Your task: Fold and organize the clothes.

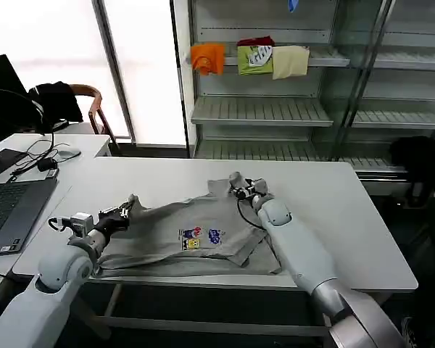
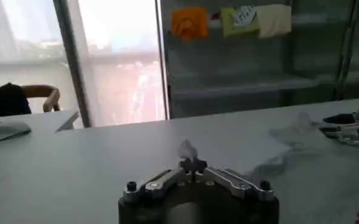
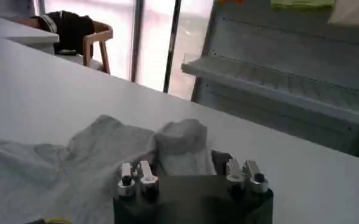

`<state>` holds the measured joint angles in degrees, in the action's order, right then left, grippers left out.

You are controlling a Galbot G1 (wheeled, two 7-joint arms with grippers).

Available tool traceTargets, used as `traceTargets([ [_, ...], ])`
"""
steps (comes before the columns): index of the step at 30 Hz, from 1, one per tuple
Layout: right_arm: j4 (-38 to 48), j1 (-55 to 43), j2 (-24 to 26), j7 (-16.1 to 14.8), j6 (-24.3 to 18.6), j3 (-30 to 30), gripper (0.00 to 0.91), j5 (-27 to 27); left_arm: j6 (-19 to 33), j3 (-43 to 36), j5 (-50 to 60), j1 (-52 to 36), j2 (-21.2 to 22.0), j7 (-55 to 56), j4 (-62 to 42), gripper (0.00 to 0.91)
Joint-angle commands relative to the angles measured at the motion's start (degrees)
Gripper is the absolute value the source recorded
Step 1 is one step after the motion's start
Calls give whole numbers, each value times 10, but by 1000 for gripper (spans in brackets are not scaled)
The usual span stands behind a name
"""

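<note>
Shirt (image 1: pixel 196 235) crosswise, collar rightward.

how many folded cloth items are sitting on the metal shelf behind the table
3, side by side on one shelf of the metal rack: an orange cloth, a green printed cloth with red on top, and a cream cloth. More may be hidden.
</note>
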<state>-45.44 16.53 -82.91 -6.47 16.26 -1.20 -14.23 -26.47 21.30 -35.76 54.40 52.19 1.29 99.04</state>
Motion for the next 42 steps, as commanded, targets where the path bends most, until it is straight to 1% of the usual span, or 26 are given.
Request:
traceTargets([
  [1, 27, -6, -21, -4, -9, 0, 0, 9, 0, 1, -3, 3, 1, 1, 1, 10],
  [6, -41, 6, 1, 0, 7, -5, 0, -6, 2, 1, -3, 3, 3, -1, 1, 10],
  [10, -76, 15, 17, 1, 18, -12, 0, -15, 3, 2, -3, 3, 4, -2, 3, 20],
  [11, -83, 16, 21, 1, 19, -15, 0, -16, 3, 2, -3, 3, 4, -2, 3, 10],
  [17, -117, 23, 41, 2, 23, -21, 0, -22, 8, 3, -1, 7, 4, -2, 3, 20],
  [22, -146, 27, 51, 18, 10, -13, 0, -32, 9, 6, 0, 9, 3, -1, 5, 10],
  [24, -196, 30, 66, 25, 5, -8, 0, -46, 9, 7, 0, 9, 1, 0, 6, 10],
  [26, -239, 37, 88, 32, 7, -15, 0, -66, 11, 9, -1, 10, 0, 2, 7, 10],
  [27, -281, 46, 99, 37, 9, -19, 0, -75, 12, 11, -1, 11, 0, 3, 6, 10],
  [30, -348, 73, 139, 49, 19, -30, 0, -107, 12, 16, -1, 16, -2, 9, 6, 10],
  [34, -448, 134, 199, 57, 30, -28, 0, -129, 10, 23, -1, 26, -7, 29, 9, 20],
  [35, -470, 148, 207, 59, 31, -26, 0, -131, 9, 25, -2, 30, -9, 38, 10, 10],
  [36, -499, 177, 231, 63, 32, -20, 0, -133, 8, 28, -6, 36, -12, 50, 16, 10],
  [37, -505, 184, 233, 65, 32, -19, 0, -134, 7, 29, -8, 40, -14, 55, 19, 20],
  [39, -553, 231, 257, 76, 41, -2, 0, -151, 1, 41, -20, 58, -16, 81, 34, 10],
  [41, -583, 263, 272, 79, 42, 5, 0, -153, -1, 50, -24, 76, -16, 95, 44, 20],
  [42, -594, 277, 278, 79, 41, 9, 0, -152, -1, 53, -24, 86, -16, 98, 49, 10],
])
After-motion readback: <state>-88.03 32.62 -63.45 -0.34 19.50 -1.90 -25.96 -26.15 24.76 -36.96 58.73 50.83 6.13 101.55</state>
